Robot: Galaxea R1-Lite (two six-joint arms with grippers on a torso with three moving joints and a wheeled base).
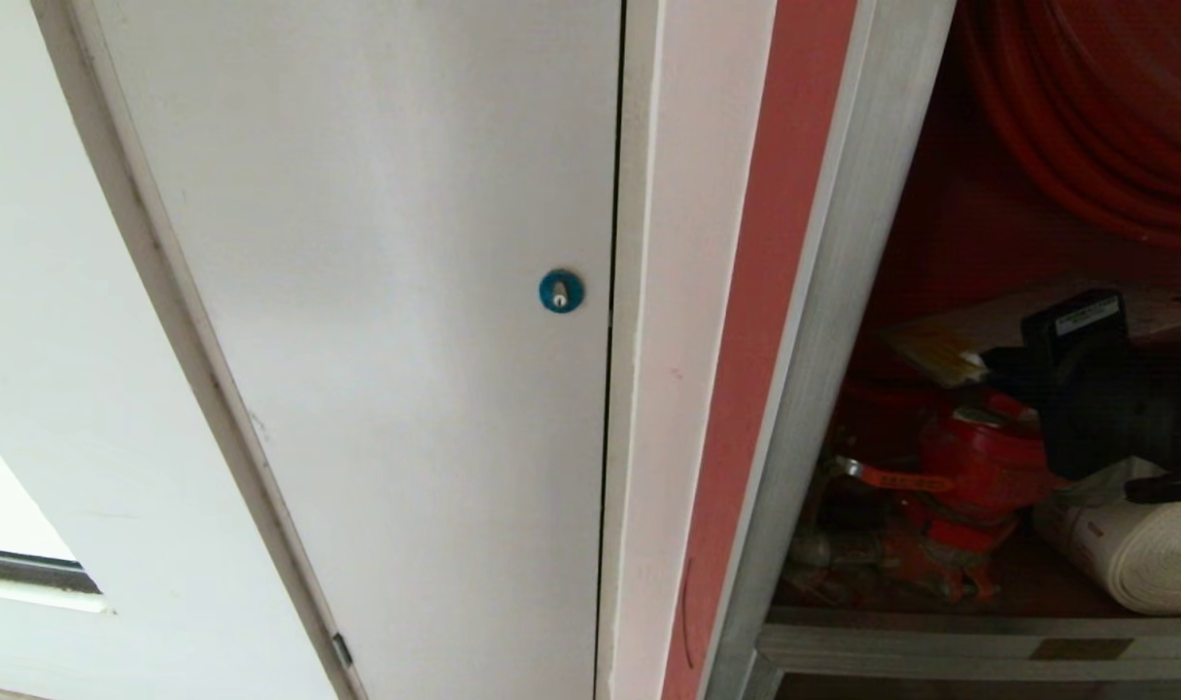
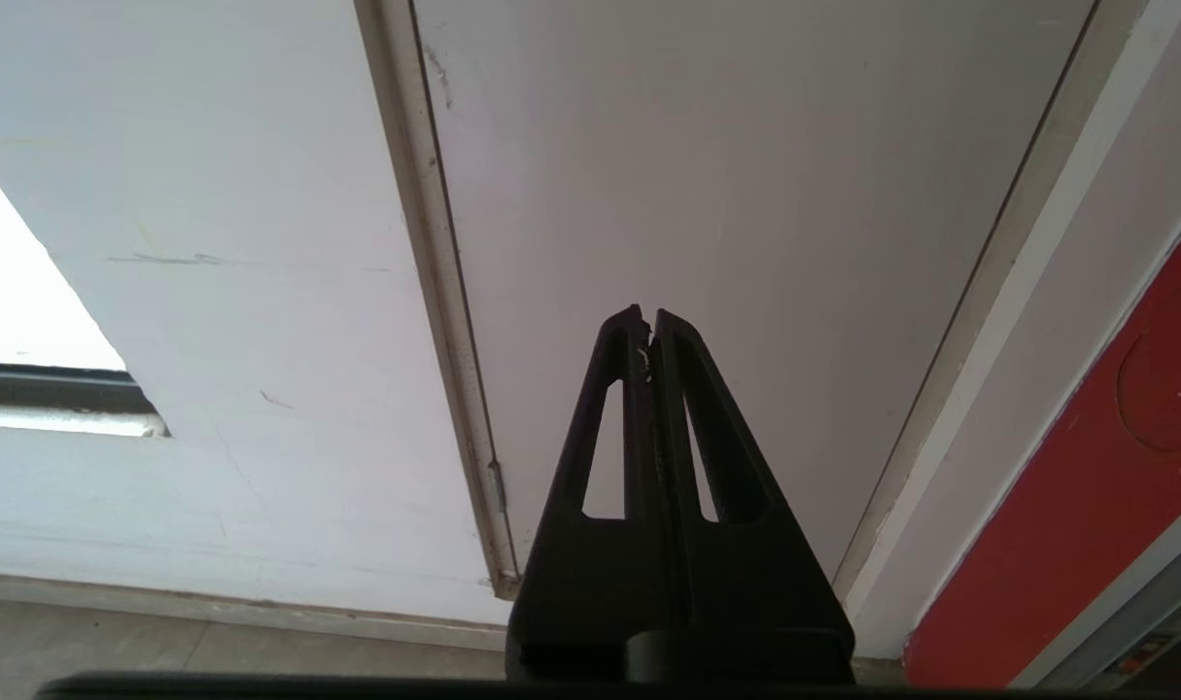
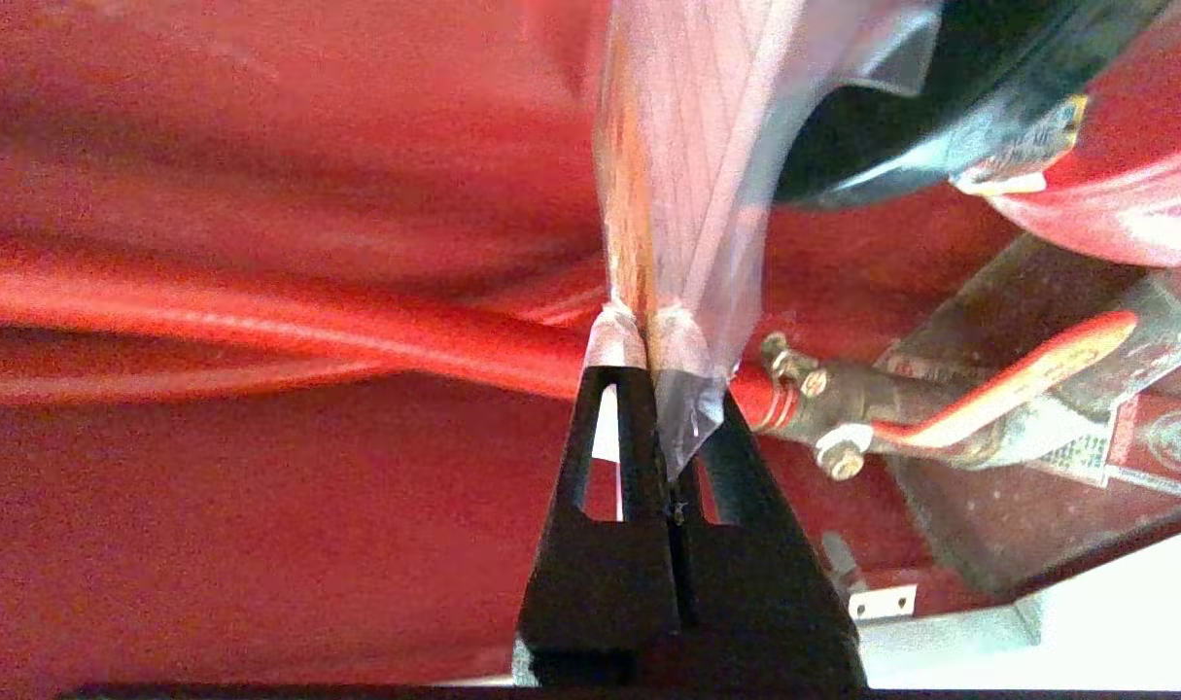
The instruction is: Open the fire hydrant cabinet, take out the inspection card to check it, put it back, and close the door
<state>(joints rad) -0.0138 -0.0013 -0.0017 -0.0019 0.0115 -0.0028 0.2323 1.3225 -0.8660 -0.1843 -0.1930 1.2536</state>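
Nearest, right tool (image 3: pixel 648 340) pinched tight on the lower edge of the inspection card (image 3: pixel 682 194), in its clear plastic sleeve, inside the open fire hydrant cabinet (image 1: pixel 833 292). Likely light, floppy and slick, so best gripped at the sleeve's border, away from the paper, and drawn out slowly to avoid snagging. Just behind, brass valve (image 3: pixel 823 408) and red hose (image 3: pixel 260 311). Off to the side, left tool (image 2: pixel 648 331) pressed together, idle before the white door (image 2: pixel 746 194).
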